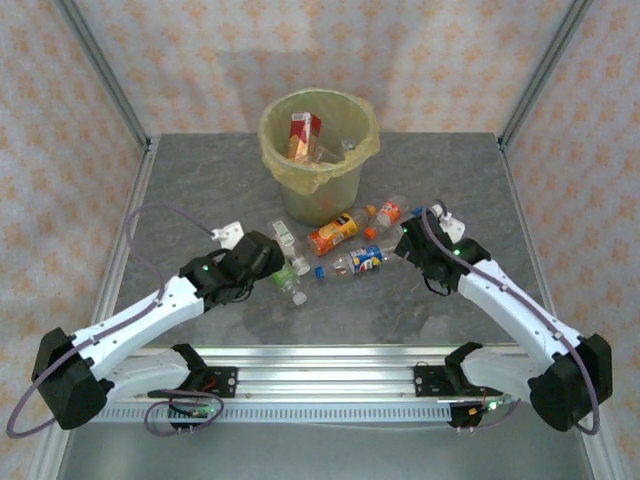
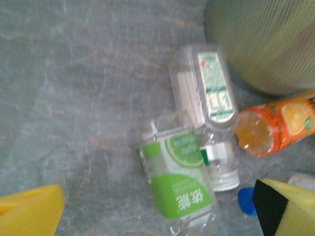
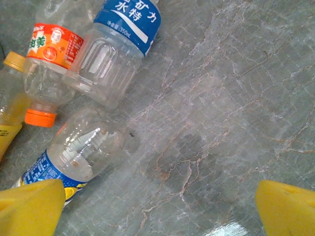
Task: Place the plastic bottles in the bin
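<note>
Several small plastic bottles (image 1: 355, 262) lie clustered on the grey marbled table (image 1: 180, 200), just in front of the round tapered bin (image 1: 320, 190) with a yellow-green bag folded over its rim. From above, the bin's inside is open to sight: a red carton (image 1: 305, 135) stands among clear bottles. The left wrist camera gives finer grain: the bin's wall is ribbed, and beside it lies a ribbed clear bottle with a green-and-white label (image 2: 204, 93), long axis running away from the camera, white cap nearest. A crumpled lime-label bottle (image 2: 177, 184) lies against it, with an orange bottle (image 2: 275, 125) alongside.

The left gripper (image 2: 157, 216) is spread wide and pinches nothing, its yellow pads either side of the lime-label bottle. The right gripper (image 3: 160, 209) is likewise spread over bare table, and a clear bottle with a blue-and-yellow label (image 3: 78, 157) lies aslant by one pad.
</note>
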Motion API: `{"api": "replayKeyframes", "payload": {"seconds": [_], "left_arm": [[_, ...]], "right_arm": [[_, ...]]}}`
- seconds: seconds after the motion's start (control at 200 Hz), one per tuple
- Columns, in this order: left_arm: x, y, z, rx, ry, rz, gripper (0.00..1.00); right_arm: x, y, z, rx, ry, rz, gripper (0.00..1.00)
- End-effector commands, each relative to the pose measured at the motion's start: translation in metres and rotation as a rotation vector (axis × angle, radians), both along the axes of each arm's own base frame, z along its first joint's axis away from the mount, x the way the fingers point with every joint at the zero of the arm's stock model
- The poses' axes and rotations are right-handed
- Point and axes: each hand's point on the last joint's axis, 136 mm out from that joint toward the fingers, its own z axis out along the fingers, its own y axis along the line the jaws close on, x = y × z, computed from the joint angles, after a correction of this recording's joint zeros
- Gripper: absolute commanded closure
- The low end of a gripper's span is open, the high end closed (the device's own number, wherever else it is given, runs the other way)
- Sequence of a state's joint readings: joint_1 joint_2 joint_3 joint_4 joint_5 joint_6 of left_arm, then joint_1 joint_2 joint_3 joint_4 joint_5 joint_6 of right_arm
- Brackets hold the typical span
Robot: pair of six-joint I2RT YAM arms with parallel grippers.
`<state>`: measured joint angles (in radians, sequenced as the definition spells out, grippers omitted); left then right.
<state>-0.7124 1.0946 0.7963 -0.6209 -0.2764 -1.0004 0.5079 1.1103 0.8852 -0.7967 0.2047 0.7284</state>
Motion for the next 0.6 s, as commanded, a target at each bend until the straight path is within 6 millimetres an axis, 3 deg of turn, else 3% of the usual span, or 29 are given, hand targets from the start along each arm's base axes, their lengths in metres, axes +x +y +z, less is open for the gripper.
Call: {"api": "replayKeyframes", "payload": {"seconds": [0.0,0.22,0.591], "left_arm": [[0.001,-0.016,-0.018,-0.045,0.009,0.023,0.01],[0.008,-0.047,-0.04,0.013,0.072,-0.07,0.01],[0.017,-0.058,-0.071,0.097,0.15,-0.109,0.0]], "right_arm": [[0.01,0.009,0.008,-0.005,-0.012,0.03,0.01],[0.017,0.02,0.009,0.001,-0.011,0.052,0.01],[0.019,0.024,0.003,-0.01,0.008,0.061,0.01]]}}
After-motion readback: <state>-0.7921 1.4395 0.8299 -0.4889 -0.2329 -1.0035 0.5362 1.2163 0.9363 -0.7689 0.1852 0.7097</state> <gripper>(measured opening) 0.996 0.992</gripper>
